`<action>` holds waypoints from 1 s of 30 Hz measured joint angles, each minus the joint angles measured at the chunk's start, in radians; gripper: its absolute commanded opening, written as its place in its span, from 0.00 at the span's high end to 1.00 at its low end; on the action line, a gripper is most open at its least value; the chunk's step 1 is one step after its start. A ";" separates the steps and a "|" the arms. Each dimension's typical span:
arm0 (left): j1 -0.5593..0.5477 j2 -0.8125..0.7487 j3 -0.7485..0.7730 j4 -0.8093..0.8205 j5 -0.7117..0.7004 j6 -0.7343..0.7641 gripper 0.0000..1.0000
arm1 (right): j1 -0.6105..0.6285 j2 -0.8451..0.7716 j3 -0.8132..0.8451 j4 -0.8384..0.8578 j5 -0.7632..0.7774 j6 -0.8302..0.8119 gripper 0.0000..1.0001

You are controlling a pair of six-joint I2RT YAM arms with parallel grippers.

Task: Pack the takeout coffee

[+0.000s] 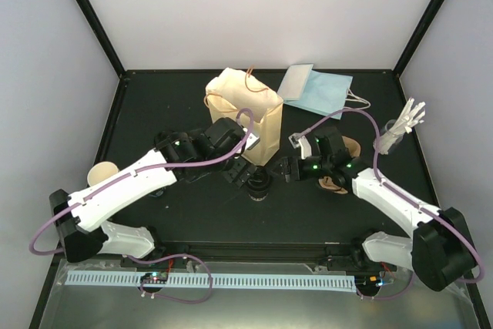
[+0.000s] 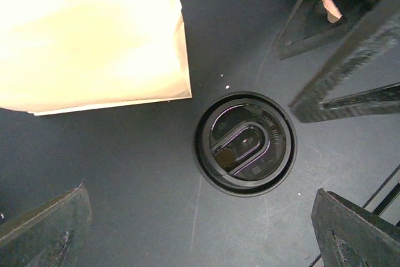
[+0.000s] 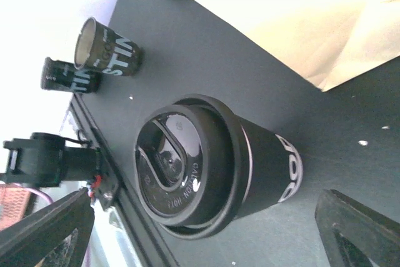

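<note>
**Presently: takeout coffee [image 1: 258, 185] loose on the desk [image 1: 200, 217], nothing gripped**

We are seeing the cup standing upright on the black desk, just in front of the tan paper bag [image 1: 243, 109] and apart from it. Its wall is showing dark with white lettering, under a round black lid [image 2: 245, 144]. The bag is standing upright with its mouth open.

The left fingers [image 2: 47, 232] are hanging spread wide above the cup, looking straight down on the lid and gripping nothing. The right fingers [image 3: 359, 229] are sitting low at the cup's right side, also gaping wide. Gaps are showing between them and the cup on both sides, and they are holding nothing.

Off to the left, a cream cup [image 1: 102, 174] is standing near the desk's edge. A pale blue bag [image 1: 320, 88] is lying flat at the back. From the right wrist we are also picking out two more dark lettered cups [image 3: 106, 54] farther along the desk.
</note>
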 measured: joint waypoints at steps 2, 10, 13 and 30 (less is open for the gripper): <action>0.011 -0.018 -0.015 0.006 -0.003 -0.007 0.01 | 0.000 -0.017 0.012 -0.036 0.023 -0.023 0.00; 0.025 -0.081 -0.063 0.034 -0.004 -0.010 0.01 | 0.000 -0.109 0.070 -0.148 0.159 -0.097 0.00; 0.025 -0.084 -0.084 0.060 0.003 -0.009 0.01 | 0.000 -0.158 0.070 -0.176 0.204 -0.109 0.00; 0.025 -0.146 -0.175 0.105 0.057 -0.025 0.01 | 0.000 -0.230 0.215 -0.385 0.594 -0.035 0.00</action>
